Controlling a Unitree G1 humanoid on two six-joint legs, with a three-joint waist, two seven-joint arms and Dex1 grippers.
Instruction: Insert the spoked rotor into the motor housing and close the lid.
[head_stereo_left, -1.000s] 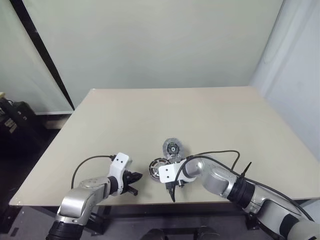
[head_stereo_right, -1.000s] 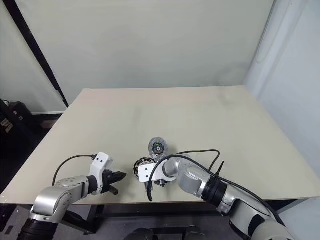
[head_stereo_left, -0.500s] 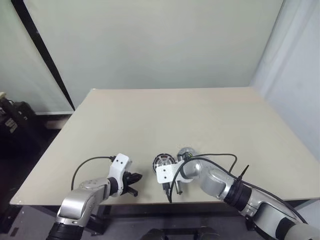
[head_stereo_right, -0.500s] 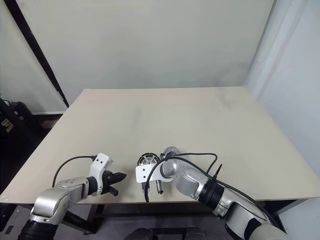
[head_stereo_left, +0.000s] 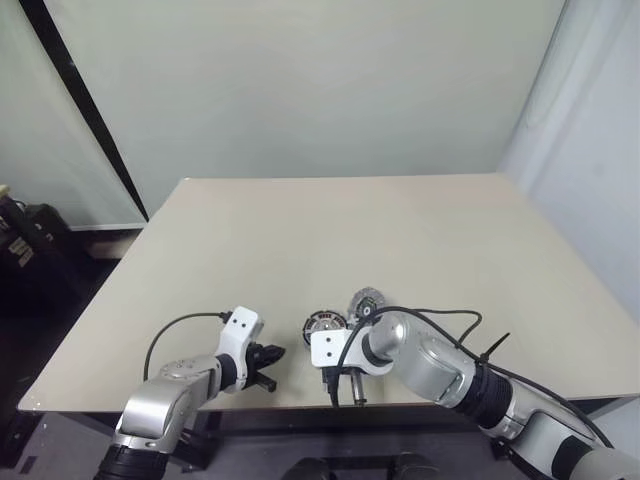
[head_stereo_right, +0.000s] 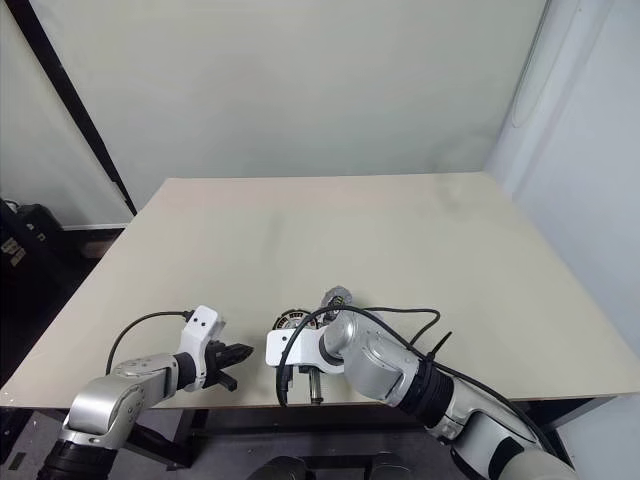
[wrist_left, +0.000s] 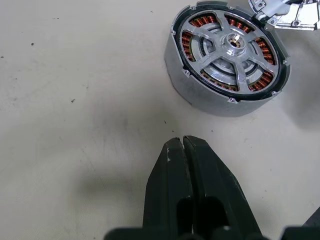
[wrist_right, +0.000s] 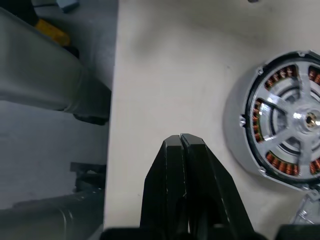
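Near the desk's front edge, centre: housing, upright, open face up. The copper windings show in a ring, and silver spokes run from a small central hub out to the rim.

- **Rotor:** judged to be the spoked piece already lying within the housing. Whether it is fully seated cannot be told.
- **Lid:** a grey disc lies just behind the housing on the right-hand side, close to it or touching. It is taken as the lid, though its detail is too small to confirm. It is not on the housing.
- **Right tool:** clenched, grasping nothing. It points down over the desk's front edge, just beside the housing and apart from it.
- **Left tool:** clenched, empty. It rests low over the desk, aimed at the housing, near it but not touching.

Step in hand, as judged: insertion looks done or nearly so. Closing the lid is not begun, since neither tool holds anything.

Next move calls for:
- the right tool to unclench and reach behind the housing to the disc;
- a grip on the disc by its rim, then a level carry;
- centring over the hub before lowering;
- the left tool perhaps steadying the housing wall so it does not slide.
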